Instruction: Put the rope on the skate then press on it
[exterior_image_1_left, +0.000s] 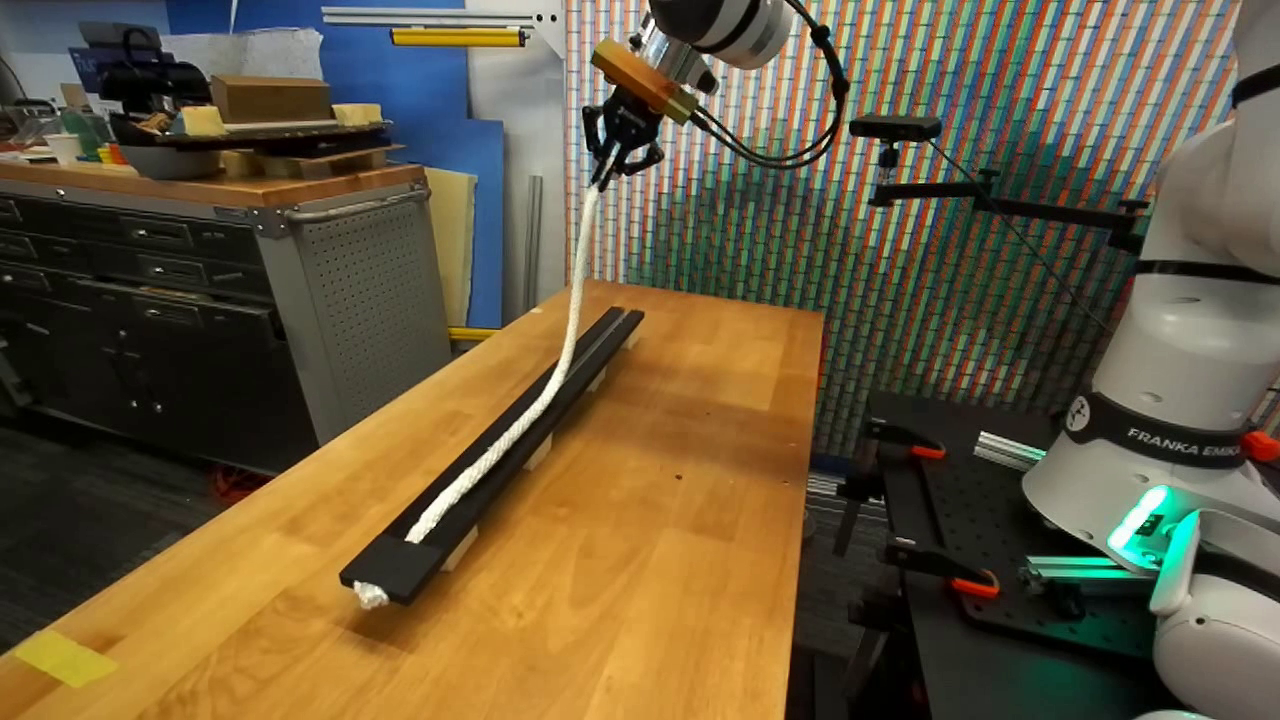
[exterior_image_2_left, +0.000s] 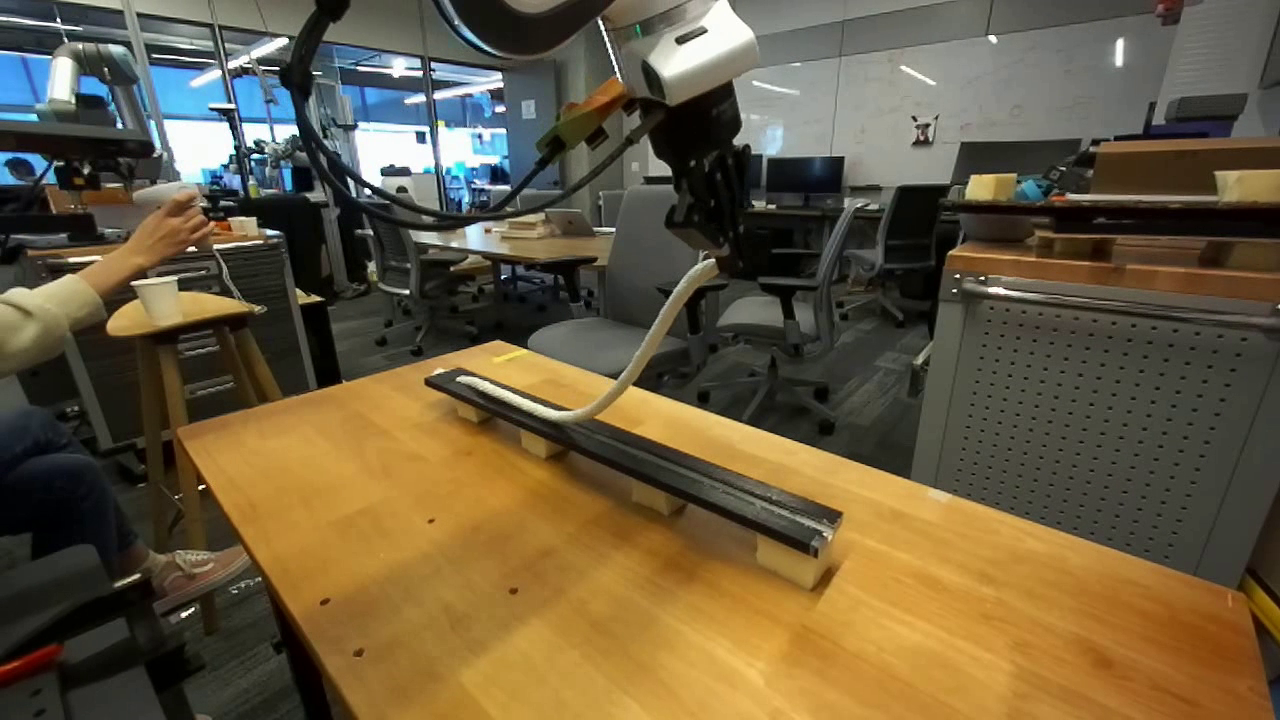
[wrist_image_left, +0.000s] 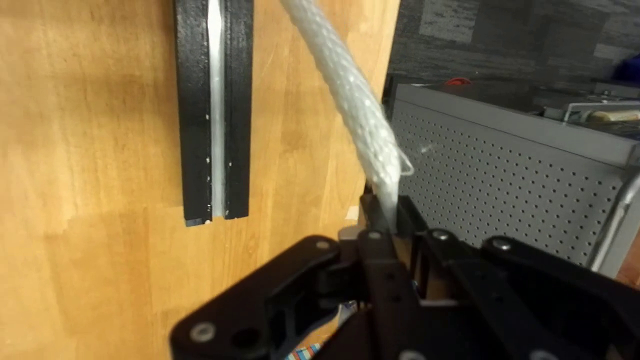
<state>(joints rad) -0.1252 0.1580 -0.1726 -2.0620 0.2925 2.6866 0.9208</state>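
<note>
Wooden table (exterior_image_1_left: 640, 560) below, black skate (exterior_image_2_left: 655, 462) propped on it, white rope (exterior_image_1_left: 570, 348) caught in the gripper (wrist_image_left: 389, 215)

The table spreads out lower than the gripper. A grey cabinet (wrist_image_left: 505, 195) with a hole-punched side stands past the table's edge, to the right of the gripper in the wrist view. Well below the gripper I see the skate, a long, low rail; its nearer end shows to the left of the fingers (wrist_image_left: 378, 256) in that view, the groove pale inside. The rope drops from those fingers, sags in a loose curve and meets the skate partway along; from there it follows the groove toward the end farther from the gripper, though how deep it sits I can't tell. The gripper hangs tilted in the air, clenched on the top of the rope. Pale wooden blocks (exterior_image_2_left: 793, 562) hold the skate up off the table, lower than the gripper and well apart from it. A strip of yellow tape (exterior_image_1_left: 66, 657) is stuck to the table beyond the skate's farther end, also well apart from the gripper. Smallest, at that same end away from the gripper, a frayed white tuft (exterior_image_1_left: 371, 596) pokes out from the skate.
</note>
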